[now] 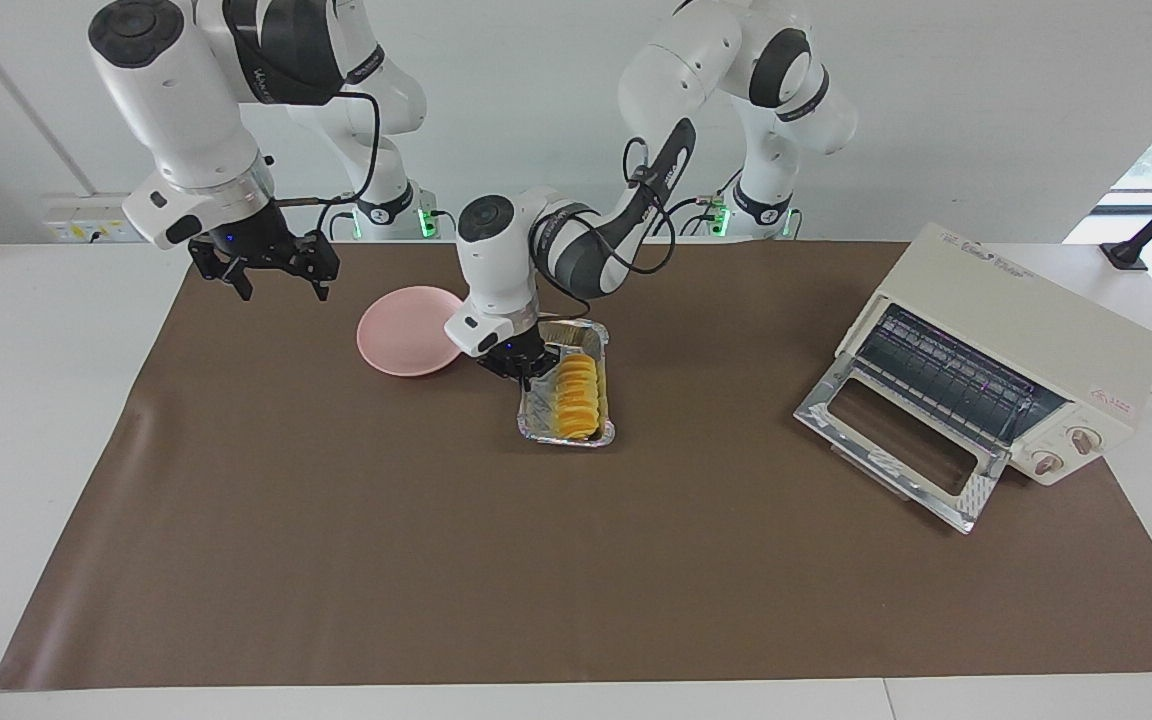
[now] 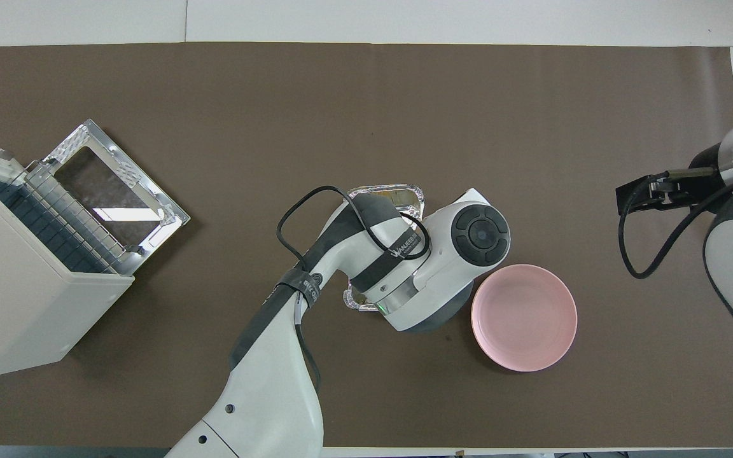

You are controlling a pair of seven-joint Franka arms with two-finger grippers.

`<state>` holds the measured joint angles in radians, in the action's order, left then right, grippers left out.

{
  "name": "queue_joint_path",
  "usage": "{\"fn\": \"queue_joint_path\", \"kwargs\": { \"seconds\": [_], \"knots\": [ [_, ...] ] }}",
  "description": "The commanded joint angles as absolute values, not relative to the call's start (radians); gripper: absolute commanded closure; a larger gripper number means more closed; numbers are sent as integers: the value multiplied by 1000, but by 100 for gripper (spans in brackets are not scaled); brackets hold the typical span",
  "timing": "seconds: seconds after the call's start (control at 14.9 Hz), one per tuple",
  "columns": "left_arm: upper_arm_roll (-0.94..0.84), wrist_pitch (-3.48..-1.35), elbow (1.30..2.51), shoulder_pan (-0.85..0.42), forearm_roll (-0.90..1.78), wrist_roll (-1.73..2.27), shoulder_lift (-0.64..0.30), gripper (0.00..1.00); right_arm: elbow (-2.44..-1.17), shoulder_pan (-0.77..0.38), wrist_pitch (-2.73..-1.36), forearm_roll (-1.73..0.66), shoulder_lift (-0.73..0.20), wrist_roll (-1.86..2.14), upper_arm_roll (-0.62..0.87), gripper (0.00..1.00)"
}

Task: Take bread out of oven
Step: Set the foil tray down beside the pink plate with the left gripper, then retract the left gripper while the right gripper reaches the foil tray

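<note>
The bread, a ridged golden loaf, lies in a silver foil tray on the brown mat, beside the pink plate. My left gripper is down at the tray's rim on the plate's side, shut on that rim, close beside the bread. In the overhead view the left arm's wrist covers the bread and most of the foil tray. The oven stands at the left arm's end of the table with its glass door folded down. My right gripper hangs open and empty over the mat's edge at the right arm's end.
The oven's wire rack shows nothing on it. The pink plate is bare. The oven and its open door take up the mat's corner at the left arm's end. A black cable loops off the left arm's wrist.
</note>
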<state>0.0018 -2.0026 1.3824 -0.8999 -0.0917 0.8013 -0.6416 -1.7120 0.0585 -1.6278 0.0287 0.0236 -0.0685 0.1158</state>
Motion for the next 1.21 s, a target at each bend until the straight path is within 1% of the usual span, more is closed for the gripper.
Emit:
{"fn": "queue_joint_path", "kwargs": {
  "seconds": [0.0,0.07,0.13,0.27,0.4,0.54,0.67,0.81,0.94,1.01,1.14],
  "knots": [
    [17,-1976,1345,-920,-83,842,-657,100,-1732,64,-1628,40,41,-49,124,0],
    [18,-1976,1342,-916,-81,845,-658,17,-1730,66,-1631,35,41,-49,124,0],
    [18,-1976,1342,-914,-83,853,-657,0,-1730,66,-1629,34,41,-49,124,0],
    [18,-1974,1338,-908,-78,854,-657,0,-1730,67,-1635,35,41,-49,124,0],
    [21,-1962,1289,-887,-31,853,-657,0,-1730,72,-1640,34,41,-49,124,0],
    [29,-1939,1240,-838,26,853,-650,0,-1730,69,-1640,31,41,-52,126,0],
    [34,-1881,1189,-798,40,847,-637,0,-1730,64,-1643,15,40,-55,126,0],
    [28,-1867,1199,-726,34,821,-548,0,-1732,64,-1646,-12,40,-58,126,0],
    [26,-1835,1271,-643,35,706,-444,0,-1740,54,-1677,-14,40,-58,130,0],
    [26,-1797,1287,-599,35,622,-407,0,-1740,35,-1687,-15,32,-60,130,0],
    [26,-1700,1290,-502,35,469,-365,0,-1741,-35,-1709,-17,6,-86,130,0]
  ]
}}
